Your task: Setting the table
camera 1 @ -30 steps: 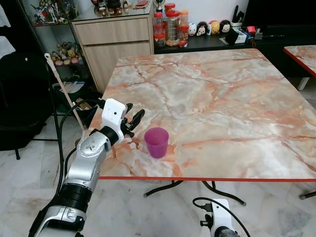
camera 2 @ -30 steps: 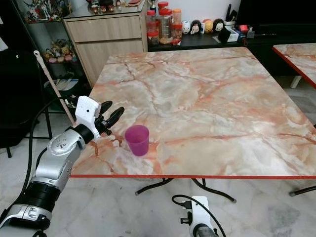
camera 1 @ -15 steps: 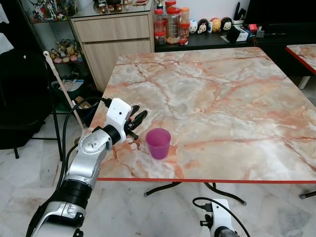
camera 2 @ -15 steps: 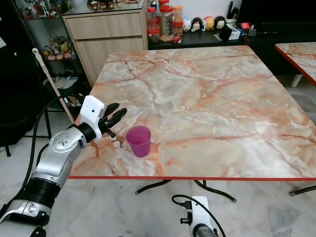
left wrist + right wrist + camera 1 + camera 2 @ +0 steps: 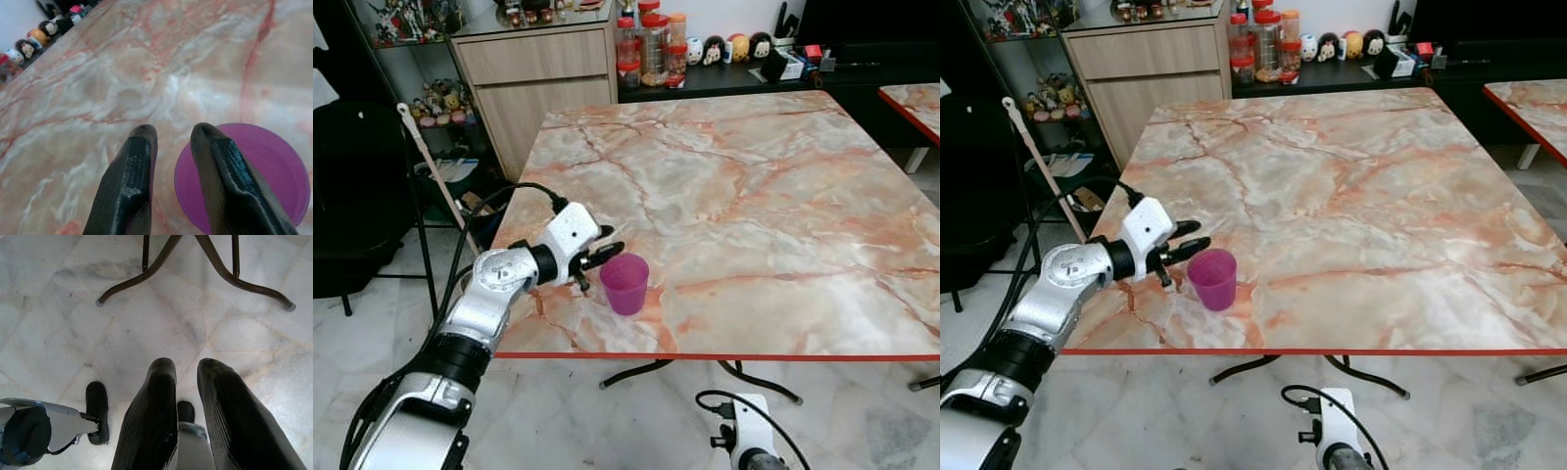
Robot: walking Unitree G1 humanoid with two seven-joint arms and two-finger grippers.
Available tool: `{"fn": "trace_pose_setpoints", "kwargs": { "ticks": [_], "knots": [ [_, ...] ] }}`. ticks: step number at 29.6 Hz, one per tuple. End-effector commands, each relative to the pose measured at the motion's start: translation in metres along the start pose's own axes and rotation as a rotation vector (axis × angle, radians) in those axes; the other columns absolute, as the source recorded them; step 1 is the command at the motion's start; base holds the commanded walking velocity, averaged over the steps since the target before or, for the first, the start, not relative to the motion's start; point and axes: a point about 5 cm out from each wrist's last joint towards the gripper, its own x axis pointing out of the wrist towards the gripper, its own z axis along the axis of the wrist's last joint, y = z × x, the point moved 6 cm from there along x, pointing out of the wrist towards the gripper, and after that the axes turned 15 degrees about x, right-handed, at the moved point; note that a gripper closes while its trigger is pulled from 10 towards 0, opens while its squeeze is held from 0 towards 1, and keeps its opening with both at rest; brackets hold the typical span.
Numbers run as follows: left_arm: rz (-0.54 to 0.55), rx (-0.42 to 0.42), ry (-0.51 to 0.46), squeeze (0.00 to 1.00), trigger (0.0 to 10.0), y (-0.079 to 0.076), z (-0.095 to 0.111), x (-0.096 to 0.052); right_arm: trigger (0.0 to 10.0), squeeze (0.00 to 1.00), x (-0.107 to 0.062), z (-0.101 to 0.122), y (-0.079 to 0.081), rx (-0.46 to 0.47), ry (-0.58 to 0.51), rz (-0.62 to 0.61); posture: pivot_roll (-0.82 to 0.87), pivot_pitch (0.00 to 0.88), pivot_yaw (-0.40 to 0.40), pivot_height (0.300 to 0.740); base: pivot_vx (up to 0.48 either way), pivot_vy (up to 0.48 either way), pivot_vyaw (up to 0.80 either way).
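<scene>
A purple plastic cup stands upright and empty near the front left corner of the marble table. My left gripper reaches in from the left, its fingertips at the cup's near rim. In the left wrist view the gripper is open by a narrow gap; one finger overlaps the cup's mouth and the other stays outside it. I cannot tell whether it touches. My right gripper hangs idle below the table edge, fingers close together over the floor.
A wooden cabinet and jars stand behind the table. A thin stick and a black chair are at the left. A second table shows at the right. Curved table legs rest on the marble floor.
My left gripper has swung right and forward, from beside the table's left edge to the cup's rim. Its fingers have drawn closer together. The cup has stayed put.
</scene>
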Motion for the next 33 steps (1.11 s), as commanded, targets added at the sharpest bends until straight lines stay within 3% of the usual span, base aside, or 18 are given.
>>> {"fn": "trace_pose_setpoints", "kwargs": {
  "ticks": [1,16,33],
  "knots": [
    [-0.044,0.033,0.007,0.00,10.0,-0.005,0.000,0.004,10.0,0.00,0.000,-0.001,0.002,0.011,0.005,0.000,0.06,0.000,0.083,0.714,0.000,0.000,0.00],
    [-0.088,0.100,0.031,0.00,10.0,0.001,0.003,0.020,10.0,0.00,0.000,0.000,0.003,0.012,0.003,0.002,0.06,0.000,0.086,0.714,0.000,0.000,0.00],
    [-0.195,0.137,0.056,0.00,10.0,-0.001,-0.003,0.017,10.0,0.00,0.000,-0.001,0.000,0.016,0.005,-0.007,0.06,0.000,0.086,0.714,0.000,0.000,0.00]
  ]
}}
